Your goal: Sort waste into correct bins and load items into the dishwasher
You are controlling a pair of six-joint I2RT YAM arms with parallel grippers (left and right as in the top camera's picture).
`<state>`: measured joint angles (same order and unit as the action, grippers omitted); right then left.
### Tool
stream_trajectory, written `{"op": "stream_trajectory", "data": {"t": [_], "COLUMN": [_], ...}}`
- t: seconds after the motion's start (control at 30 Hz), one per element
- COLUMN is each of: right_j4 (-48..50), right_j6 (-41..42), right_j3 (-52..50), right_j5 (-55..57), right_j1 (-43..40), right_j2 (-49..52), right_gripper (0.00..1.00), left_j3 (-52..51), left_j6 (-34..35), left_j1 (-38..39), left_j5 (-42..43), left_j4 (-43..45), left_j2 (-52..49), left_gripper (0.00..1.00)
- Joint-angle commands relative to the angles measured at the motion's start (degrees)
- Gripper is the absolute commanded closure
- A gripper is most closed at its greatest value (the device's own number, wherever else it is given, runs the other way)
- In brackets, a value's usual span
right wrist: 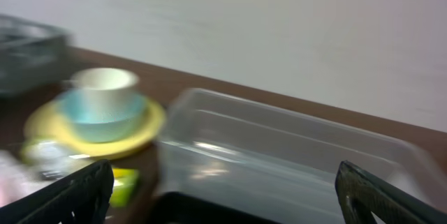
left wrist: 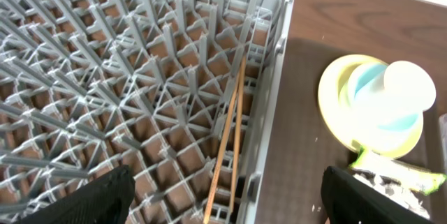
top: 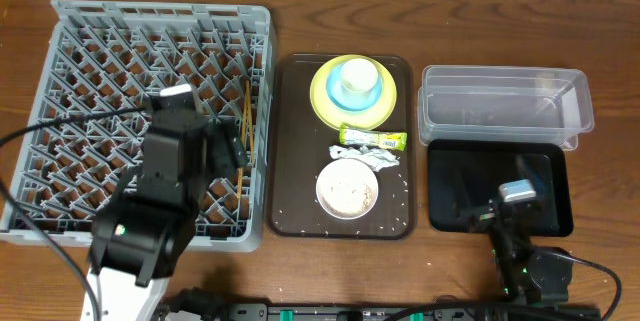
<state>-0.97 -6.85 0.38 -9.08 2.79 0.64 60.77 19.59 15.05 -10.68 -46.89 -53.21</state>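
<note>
The grey dish rack (top: 60,111) fills the left. Two wooden chopsticks (top: 247,121) lie in it by its right wall, also in the left wrist view (left wrist: 234,119). My left gripper (top: 238,149) hangs open and empty just above them (left wrist: 227,185). The yellow plate (top: 325,106) carries the light blue bowl (top: 345,96) and white cup (top: 358,76). The green-and-yellow wrapper (top: 375,141), white paper scraps (top: 382,161) and white shallow bowl (top: 347,189) lie below. My right gripper (top: 505,211) is open and empty over the black tray (top: 450,186), facing the clear tub (right wrist: 279,147).
The dishes and waste sit on a brown serving tray (top: 295,141) between the rack and the clear tub (top: 505,106). Pale rice grains (top: 390,223) are scattered over the tray's front. Cables trail from both arms at the table's front edge. The right wrist view is blurred.
</note>
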Motion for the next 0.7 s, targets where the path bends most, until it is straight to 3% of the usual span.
{"op": "stream_trajectory", "data": {"t": [0.0, 0.23, 0.43, 0.53, 0.67], "right_j4": [-0.02, -1.79, -0.92, -4.94, -18.18], "right_j6": [2.51, 2.62, 17.16, 22.16, 22.86], "right_j3": [-0.07, -0.07, 1.81, 7.10, 22.99], "right_j5": [-15.63, -12.22, -13.46, -13.44, -14.27], "right_j1": [0.39, 0.39, 0.39, 0.39, 0.39], "right_j2": [-0.26, -0.17, 0.35, 2.25, 13.53], "right_gripper": [0.01, 0.01, 0.01, 0.01, 0.01], "left_j3": [0.33, 0.33, 0.31, 0.31, 0.31], "left_j6": [0.68, 0.68, 0.68, 0.68, 0.68], "left_j1": [-0.26, -0.24, -0.24, -0.24, -0.26], "left_j5": [-0.28, -0.28, -0.28, -0.28, -0.28], "left_j4": [-2.43, -4.11, -4.11, -4.09, -4.11], "left_j2": [0.92, 0.26, -0.70, -1.09, -1.79], "left_gripper": [0.12, 0.08, 0.07, 0.07, 0.07]}}
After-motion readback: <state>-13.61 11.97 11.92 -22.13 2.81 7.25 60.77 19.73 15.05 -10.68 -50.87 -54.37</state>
